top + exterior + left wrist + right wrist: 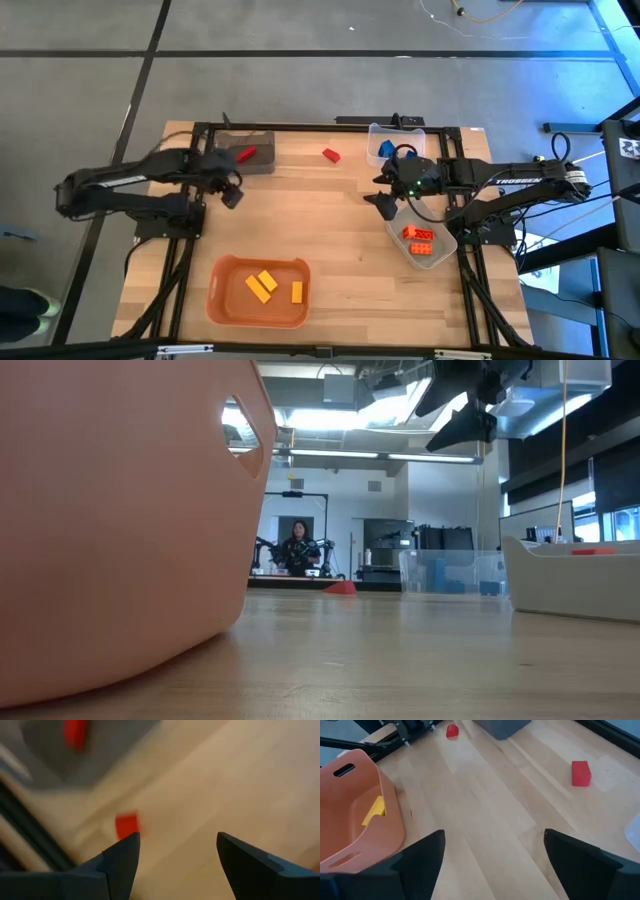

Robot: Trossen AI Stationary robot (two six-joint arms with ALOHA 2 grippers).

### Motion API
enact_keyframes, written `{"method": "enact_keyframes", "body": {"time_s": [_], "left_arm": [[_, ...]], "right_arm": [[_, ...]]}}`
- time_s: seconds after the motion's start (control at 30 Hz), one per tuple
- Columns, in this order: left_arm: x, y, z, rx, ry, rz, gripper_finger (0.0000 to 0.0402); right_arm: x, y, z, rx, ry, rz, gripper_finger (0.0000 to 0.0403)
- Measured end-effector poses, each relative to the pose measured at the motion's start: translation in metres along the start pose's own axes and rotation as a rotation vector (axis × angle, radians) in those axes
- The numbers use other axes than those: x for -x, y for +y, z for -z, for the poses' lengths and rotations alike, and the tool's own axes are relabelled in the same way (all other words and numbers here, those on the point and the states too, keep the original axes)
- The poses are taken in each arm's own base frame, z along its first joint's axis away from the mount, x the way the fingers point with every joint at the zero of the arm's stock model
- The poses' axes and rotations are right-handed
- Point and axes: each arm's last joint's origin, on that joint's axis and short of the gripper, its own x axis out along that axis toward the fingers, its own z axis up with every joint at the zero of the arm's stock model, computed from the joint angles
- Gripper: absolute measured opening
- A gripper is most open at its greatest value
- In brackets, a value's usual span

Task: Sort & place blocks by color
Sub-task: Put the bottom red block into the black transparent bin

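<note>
A red block (331, 155) lies flat on the wood near the far edge, also seen in the right wrist view (580, 773) and the low view (340, 587). Another red block (245, 154) sits in the dark bin (262, 163). Yellow blocks (262, 285) lie in the orange bin (225, 300), orange blocks (420, 240) in a pale bin (443, 252), and blue blocks (386, 150) in a clear bin (375, 132). My left gripper (231, 192) hovers open beside the dark bin, with a red block (127, 825) just beyond its fingers. My right gripper (384, 202) hangs open and empty between the clear and pale bins.
The middle of the table is bare wood (320, 215). Black frame rails run along the far edge (300, 126). A small red thing (452, 731) lies next to the left arm's base side of the dark bin. A person sits far back in the room (298, 545).
</note>
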Motion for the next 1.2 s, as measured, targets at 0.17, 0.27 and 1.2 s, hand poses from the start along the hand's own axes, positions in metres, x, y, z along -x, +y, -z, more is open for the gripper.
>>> {"method": "enact_keyframes", "body": {"time_s": [0.17,0.27,1.2], "left_arm": [[-0.051,0.016,0.019,0.103,0.111,-0.095,0.0255],[-0.073,0.027,0.031,0.143,0.128,-0.172,0.0255],[-0.118,0.028,0.024,0.144,0.121,-0.255,0.0251]], "right_arm": [[0.0,0.0,0.0,-0.002,-0.002,-0.001,0.0337],[0.0,0.0,0.0,-0.003,-0.002,-0.001,0.0337],[0.0,-0.001,-0.001,-0.002,-0.018,0.021,0.0337]]}}
